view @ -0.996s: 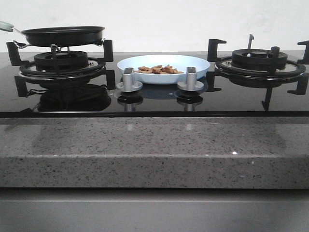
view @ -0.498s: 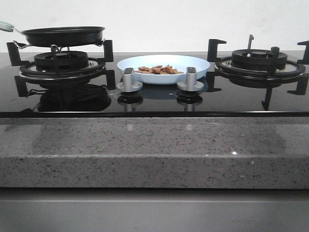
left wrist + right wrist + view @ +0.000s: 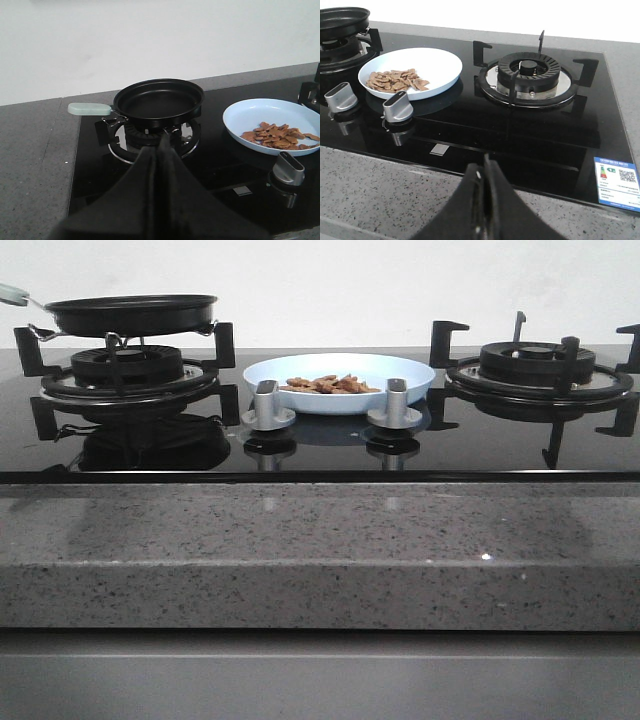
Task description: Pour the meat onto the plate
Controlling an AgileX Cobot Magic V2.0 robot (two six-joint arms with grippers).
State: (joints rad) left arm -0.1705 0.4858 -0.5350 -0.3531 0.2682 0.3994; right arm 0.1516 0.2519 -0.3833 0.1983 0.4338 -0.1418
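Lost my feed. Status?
Both grippers' fingers shut, empty. Reddish-brown meat pieces on pale-blue round plate. Black frying pan empty on left burner. Nothing obstructing.

the left arm's black, wedge-shaped gripper (image 3: 159, 150) showed in its own wrist camera with the two dark fingers (image 3: 145, 190) pressed flat together, a single thin seam running between them and nothing held. the right arm's black, tapered gripper (image 3: 485, 172) looked the same in its wrist camera: fingers (image 3: 497, 205) closed against each other, only a narrow line dividing them, and empty. both grippers hung above the surface, touching nothing. neither arm appeared in the front camera.
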